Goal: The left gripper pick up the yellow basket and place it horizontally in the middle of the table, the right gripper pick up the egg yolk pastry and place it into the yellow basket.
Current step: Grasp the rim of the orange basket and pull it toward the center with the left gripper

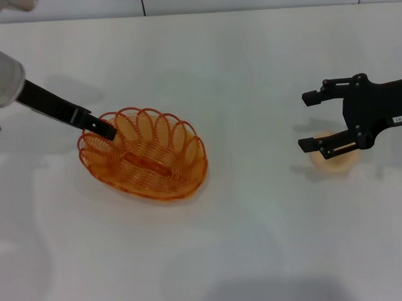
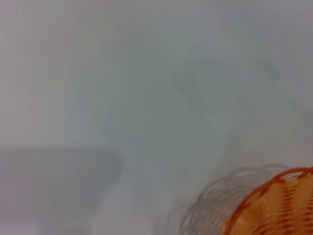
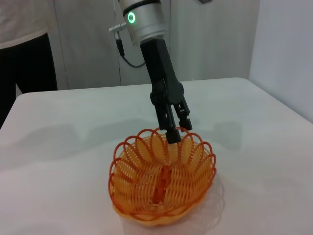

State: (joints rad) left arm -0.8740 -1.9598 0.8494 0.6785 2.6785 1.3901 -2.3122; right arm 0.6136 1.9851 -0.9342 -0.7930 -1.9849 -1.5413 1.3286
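Note:
The yellow basket [image 1: 147, 157] sits left of the middle of the white table [image 1: 250, 67], lying at a slant. The left gripper [image 1: 109, 130] reaches it from the far left, its fingers open over the looped rim at the basket's left end; the right wrist view shows the left gripper [image 3: 180, 132] open at the rim of the basket [image 3: 161, 181]. A piece of the basket [image 2: 276, 205] shows in the left wrist view. The right gripper [image 1: 307, 121] is open on the right, hovering just above the egg yolk pastry [image 1: 335, 161], which its lower finger partly hides.
A person in dark trousers [image 3: 27, 54] stands beyond the table's far side in the right wrist view. The table's far edge [image 1: 194, 13] meets a wall.

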